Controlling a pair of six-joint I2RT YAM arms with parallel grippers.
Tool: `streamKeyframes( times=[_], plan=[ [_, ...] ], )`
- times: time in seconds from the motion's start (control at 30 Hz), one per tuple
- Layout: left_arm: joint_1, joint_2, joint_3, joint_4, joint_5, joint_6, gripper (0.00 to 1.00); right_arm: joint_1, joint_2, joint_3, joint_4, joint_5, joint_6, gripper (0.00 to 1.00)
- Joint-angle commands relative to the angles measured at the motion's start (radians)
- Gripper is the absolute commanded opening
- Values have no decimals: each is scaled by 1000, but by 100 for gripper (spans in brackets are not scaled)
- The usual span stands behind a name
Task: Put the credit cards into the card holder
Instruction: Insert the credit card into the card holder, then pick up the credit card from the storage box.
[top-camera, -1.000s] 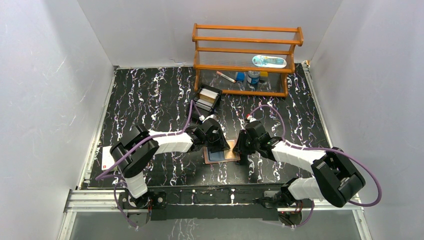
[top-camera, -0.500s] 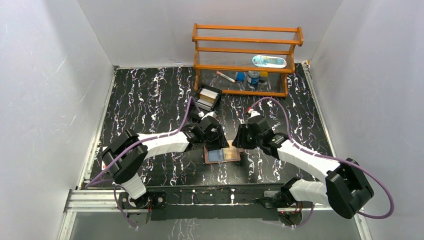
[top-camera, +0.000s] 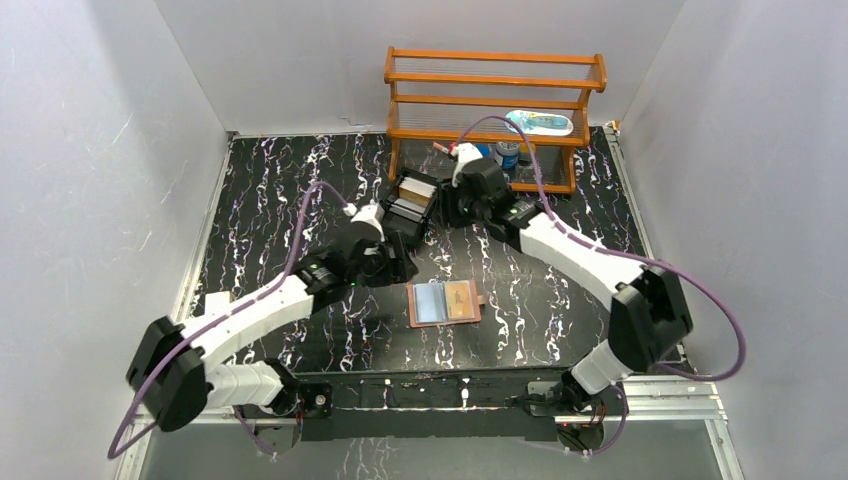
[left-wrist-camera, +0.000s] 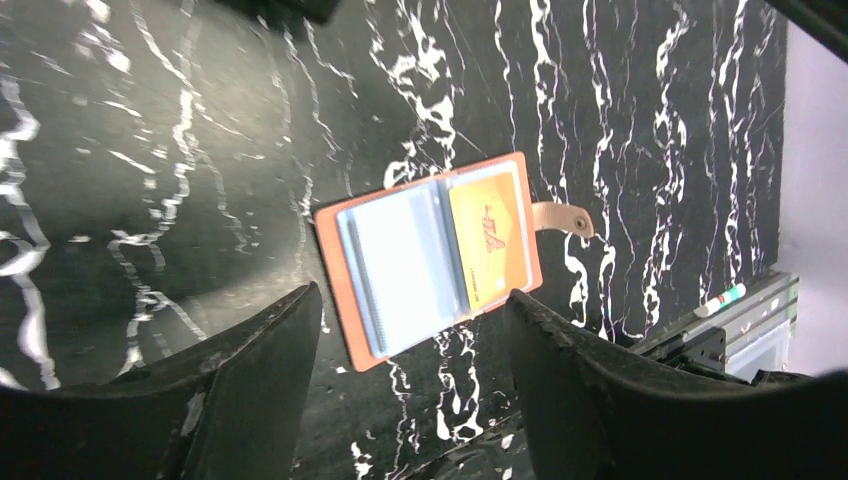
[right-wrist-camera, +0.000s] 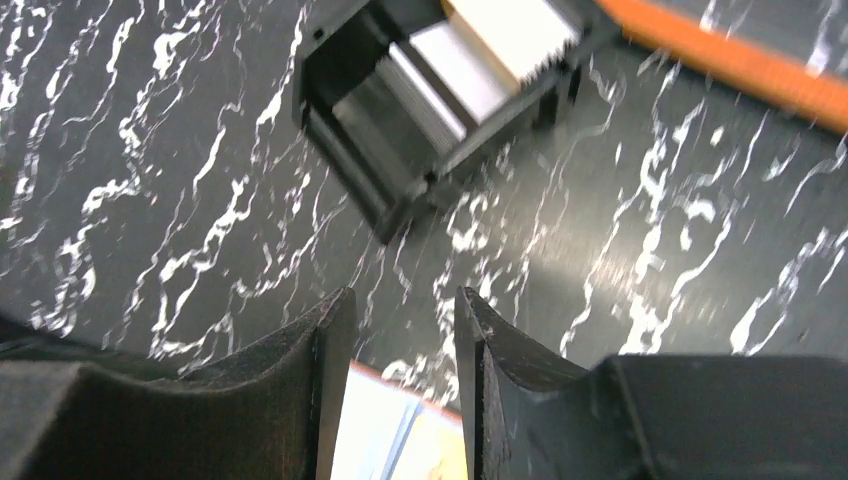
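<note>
- Table (top-camera: 280, 200): black surface with white veining. It carries every item listed below.
- Wooden rack (top-camera: 495, 72): stands at the far edge of the table, right of centre. A blue-and-white object (top-camera: 540, 122) lies on its middle shelf.
- Left arm (top-camera: 250, 320): reaches from the near left corner toward the table centre.
- Right arm (top-camera: 575, 245): reaches from the near right corner toward the foot of the rack.
- Left end effector (left-wrist-camera: 410, 300): the fingers stand apart with nothing between them. It hangs above the table between the black tray and the card holder, touching neither.
- Right end effector (right-wrist-camera: 400, 300): the fingers stand a narrow gap apart and grip nothing. It hangs just beside the right side of the black tray, clear of it.
- Black tray (top-camera: 415, 195): an open-topped box on the table in front of the rack's left end. It contains a stack of credit cards (right-wrist-camera: 470, 50), white and grey, standing on edge.
- Card holder (top-camera: 445, 302): tan-brown leather. It lies unfolded flat on the table, near the front edge and between the two arms, well apart from both end effectors.
- Pale blue clear sleeve: empty, in the left half of the card holder.
- Orange card (left-wrist-camera: 490, 240): seated in the right half of the card holder.
- Snap tab (left-wrist-camera: 565, 217): projects from the holder's edge on the orange-card side and lies flat on the table.
</note>
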Motion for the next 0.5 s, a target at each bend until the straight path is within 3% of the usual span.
streamKeyframes(
  times=[0.0, 0.13, 0.23, 0.47],
  plan=[
    [52, -131, -3, -123, 18, 172, 69, -2, 113, 135, 56, 6, -238, 50],
    [60, -217, 22, -220, 41, 281, 79, -2, 220, 240, 103, 10, -368, 50],
    [60, -279, 9, -244, 25, 357, 98, -2, 336, 341, 93, 23, -457, 50],
    [60, -399, -29, -266, -47, 492, 99, -1, 576, 594, -27, 84, -596, 53]
  ],
)
